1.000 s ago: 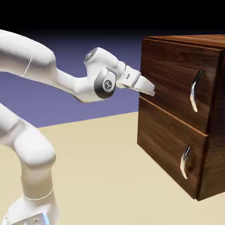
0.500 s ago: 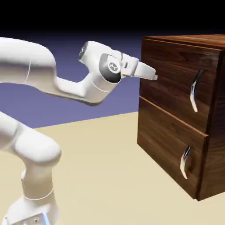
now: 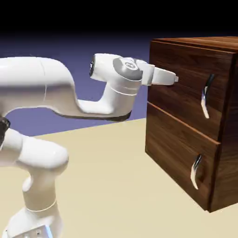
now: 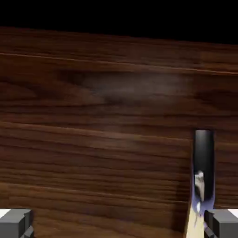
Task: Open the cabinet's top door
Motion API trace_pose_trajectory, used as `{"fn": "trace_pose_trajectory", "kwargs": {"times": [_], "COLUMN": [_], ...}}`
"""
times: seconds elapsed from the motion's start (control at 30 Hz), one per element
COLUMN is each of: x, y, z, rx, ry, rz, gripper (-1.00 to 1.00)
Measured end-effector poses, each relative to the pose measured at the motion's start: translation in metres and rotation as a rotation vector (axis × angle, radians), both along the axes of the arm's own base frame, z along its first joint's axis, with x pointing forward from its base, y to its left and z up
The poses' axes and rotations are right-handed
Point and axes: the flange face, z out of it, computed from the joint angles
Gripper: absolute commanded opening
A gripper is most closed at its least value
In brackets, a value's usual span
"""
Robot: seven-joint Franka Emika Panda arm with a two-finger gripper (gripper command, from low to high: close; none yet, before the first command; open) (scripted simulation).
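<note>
From where I stand, the big walnut cabinet (image 3: 186,125) fills the right side of the exterior view, its two fronts stacked one above the other. The top door (image 3: 181,74) lies flush with the cabinet, shut, in the upper right of the frame, and its curved silver-black handle (image 3: 207,96) sits toward the door's right edge. The lower panel (image 3: 179,153), shut too, carries a similar handle (image 3: 196,172) at the lower right.

The white arm (image 3: 56,90) comes across from the left edge, above the pale desk (image 3: 107,172), and ends in the pincer (image 3: 176,79), which points right, in front of the top door and left of its handle. In the hand view the pincer's two grey tips stand wide apart at the bottom edge, nothing between them but dark wood grain and part of the handle beyond. That handle shows at the lower right, upright, close beside the right-hand tip; whether they touch I can't tell.
</note>
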Motion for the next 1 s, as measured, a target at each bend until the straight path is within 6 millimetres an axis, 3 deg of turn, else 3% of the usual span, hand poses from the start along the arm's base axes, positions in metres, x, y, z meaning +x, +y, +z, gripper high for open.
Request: {"fn": "trace_pose_trajectory", "kwargs": {"times": [0.27, 0.67, 0.8, 0.83, 1.0], "x": [0.022, 0.064, 0.105, 0.114, 0.103], "y": [-0.031, -0.066, -0.065, -0.064, -0.061], "z": [-0.026, -0.083, -0.083, -0.083, -0.082], "rx": [0.035, 0.080, 0.081, 0.080, 0.077], "ry": [-0.085, -0.177, -0.177, -0.177, -0.179], "rz": [-0.011, -0.003, -0.003, -0.004, -0.025], "gripper": [1.00, 1.00, 1.00, -1.00, -1.00]}}
